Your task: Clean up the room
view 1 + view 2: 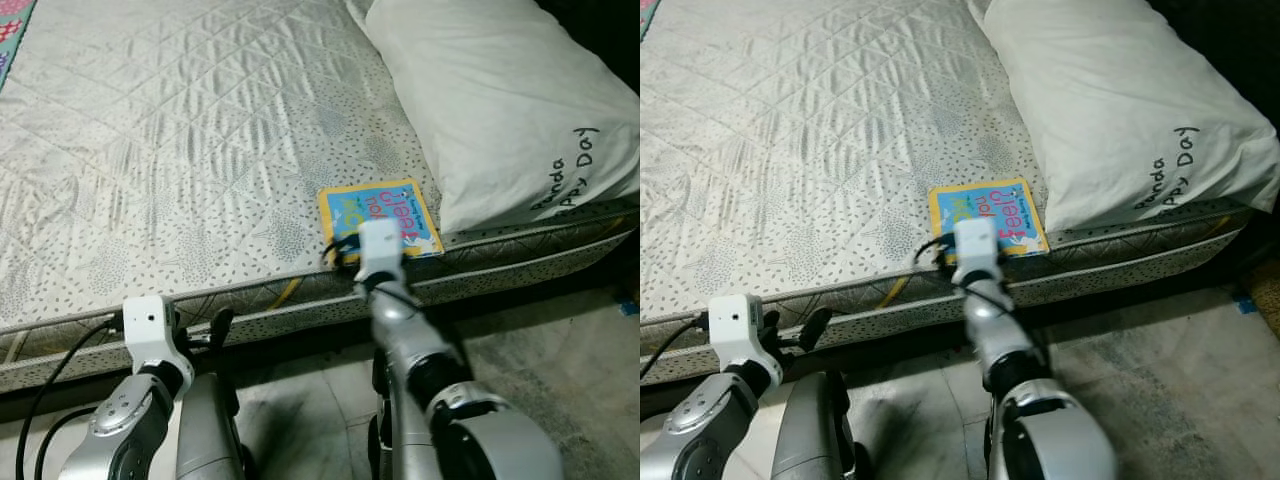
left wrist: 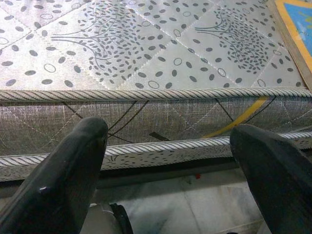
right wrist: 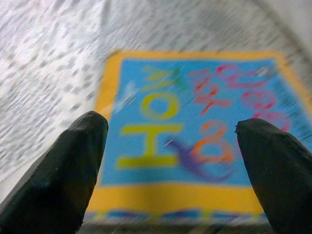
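Right now we stand at the bed (image 1: 180, 150), its patterned mattress bare apart from 1 colourful cloth at the far left corner, 1 white pillow (image 1: 500, 100) at the head and 1 blue-and-yellow book (image 1: 380, 212) lying flat at the near edge, just beside the pillow. Our right gripper (image 3: 170, 161) hovers over the book's near edge, fingers apart; our left gripper (image 2: 168, 165) waits open by the mattress side. We judge the step to be picking up the book: next, lower and close on its edge.

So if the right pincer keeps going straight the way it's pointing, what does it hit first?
Most likely the book: the open right pincer points at its near edge on the mattress, though depth is unclear.
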Robot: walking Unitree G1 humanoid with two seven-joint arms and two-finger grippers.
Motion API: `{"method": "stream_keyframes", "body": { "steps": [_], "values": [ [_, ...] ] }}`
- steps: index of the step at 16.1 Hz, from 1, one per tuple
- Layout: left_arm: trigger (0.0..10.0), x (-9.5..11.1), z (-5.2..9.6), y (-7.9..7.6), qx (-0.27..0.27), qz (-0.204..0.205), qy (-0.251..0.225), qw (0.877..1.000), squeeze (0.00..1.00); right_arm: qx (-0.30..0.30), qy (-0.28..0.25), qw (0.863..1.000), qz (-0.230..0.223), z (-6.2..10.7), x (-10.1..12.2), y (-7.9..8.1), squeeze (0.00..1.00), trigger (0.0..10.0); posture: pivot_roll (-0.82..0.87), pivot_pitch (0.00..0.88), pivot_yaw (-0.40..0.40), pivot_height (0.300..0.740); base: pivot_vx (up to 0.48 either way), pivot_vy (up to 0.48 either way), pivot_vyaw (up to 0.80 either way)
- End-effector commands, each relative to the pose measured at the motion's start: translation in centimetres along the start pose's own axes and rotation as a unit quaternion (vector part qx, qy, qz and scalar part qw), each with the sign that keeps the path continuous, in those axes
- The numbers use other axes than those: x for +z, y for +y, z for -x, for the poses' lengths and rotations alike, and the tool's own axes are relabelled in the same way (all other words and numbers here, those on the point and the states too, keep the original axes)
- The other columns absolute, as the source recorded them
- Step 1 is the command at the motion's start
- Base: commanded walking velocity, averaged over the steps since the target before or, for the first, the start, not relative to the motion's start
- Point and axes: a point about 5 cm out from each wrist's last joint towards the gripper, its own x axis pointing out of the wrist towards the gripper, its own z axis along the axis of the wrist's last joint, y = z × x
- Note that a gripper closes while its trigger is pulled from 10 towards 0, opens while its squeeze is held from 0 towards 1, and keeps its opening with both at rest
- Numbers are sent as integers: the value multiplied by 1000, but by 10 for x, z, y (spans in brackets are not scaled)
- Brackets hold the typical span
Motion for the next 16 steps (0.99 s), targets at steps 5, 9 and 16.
{"method": "stream_keyframes", "body": {
  "steps": [5, 9, 16],
  "values": [
    [10000, -3, -1, 4, 8, -2, 7, 1000, 0, 4, -13, 1000, -14, 14, -5, -27, 0, 10000, -40, 226, 28, 549, 0, 0, 0],
    [10000, -4, -2, 4, 7, 0, 5, 1000, 0, 41, 43, 998, 3, 40, -31, -27, 0, 10000, -37, 222, 24, 549, 0, 0, 0],
    [10000, -4, -3, 4, 4, -1, 8, 1000, 0, 54, 81, 995, 6, 49, -38, -15, 0, 10000, -41, 219, 30, 549, 0, 0, 0]
  ]
}}
